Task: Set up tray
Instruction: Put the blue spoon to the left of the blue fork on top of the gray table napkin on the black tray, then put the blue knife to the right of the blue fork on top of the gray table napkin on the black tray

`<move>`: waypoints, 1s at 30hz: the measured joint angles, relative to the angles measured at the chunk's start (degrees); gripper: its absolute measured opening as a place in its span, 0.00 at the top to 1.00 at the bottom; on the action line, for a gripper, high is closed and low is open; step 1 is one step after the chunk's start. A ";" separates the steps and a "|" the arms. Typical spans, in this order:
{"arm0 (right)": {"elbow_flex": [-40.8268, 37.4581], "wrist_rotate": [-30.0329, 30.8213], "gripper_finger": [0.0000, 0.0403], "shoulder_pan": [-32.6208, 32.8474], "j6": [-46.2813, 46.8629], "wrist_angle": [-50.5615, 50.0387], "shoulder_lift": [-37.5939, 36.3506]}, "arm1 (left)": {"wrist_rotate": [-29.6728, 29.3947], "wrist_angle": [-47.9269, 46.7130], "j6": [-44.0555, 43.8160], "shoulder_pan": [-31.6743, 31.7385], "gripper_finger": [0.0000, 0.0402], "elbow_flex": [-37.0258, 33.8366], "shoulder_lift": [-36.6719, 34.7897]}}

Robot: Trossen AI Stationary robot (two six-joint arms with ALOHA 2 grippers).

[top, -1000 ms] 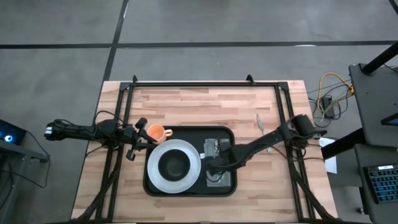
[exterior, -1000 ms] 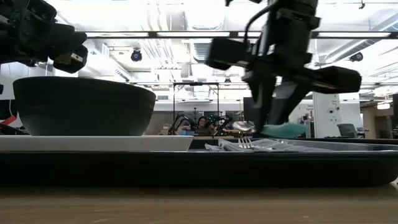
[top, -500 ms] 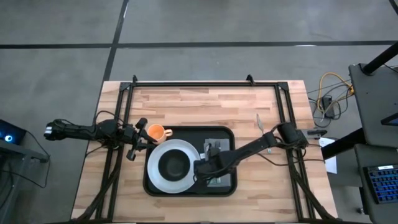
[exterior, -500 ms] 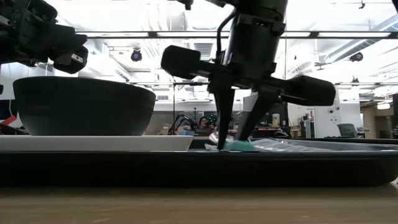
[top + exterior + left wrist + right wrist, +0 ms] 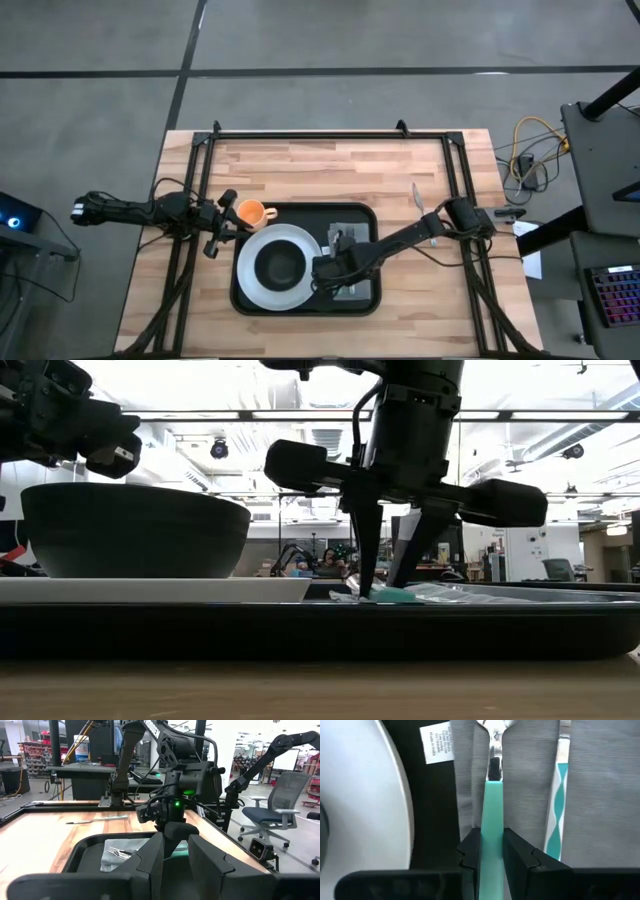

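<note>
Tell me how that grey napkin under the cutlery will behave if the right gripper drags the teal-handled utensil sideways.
The grey napkin is likely floppy: it looks like thin folded cloth with a sewn-in label. It may bunch or slide on the smooth black tray rather than stay put. The right gripper is shut on the teal-handled utensil, which lies on the napkin, so sideways dragging would probably pull the cloth along.

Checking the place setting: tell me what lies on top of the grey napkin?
On the grey napkin lie two teal-handled utensils: one clamped in the right gripper, another beside it. Their heads are cropped from the wrist view.
</note>
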 joint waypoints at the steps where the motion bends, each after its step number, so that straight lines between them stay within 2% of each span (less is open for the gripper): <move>1: 0.00 -0.04 0.89 0.00 0.10 -0.31 0.00 | 0.00 0.00 0.00 -0.02 0.81 0.00 0.00; 9: -0.02 -0.14 0.87 0.00 0.54 -0.93 0.00 | 0.00 0.00 0.00 -0.02 0.81 0.00 0.00; 19: -0.02 -0.20 0.74 0.11 0.38 -0.93 0.00 | -0.01 0.00 0.02 -0.01 0.81 0.00 0.00; 30: -0.04 -0.35 0.66 0.06 -1.86 -1.90 -0.17 | -0.02 0.00 0.00 -0.02 0.81 0.00 0.00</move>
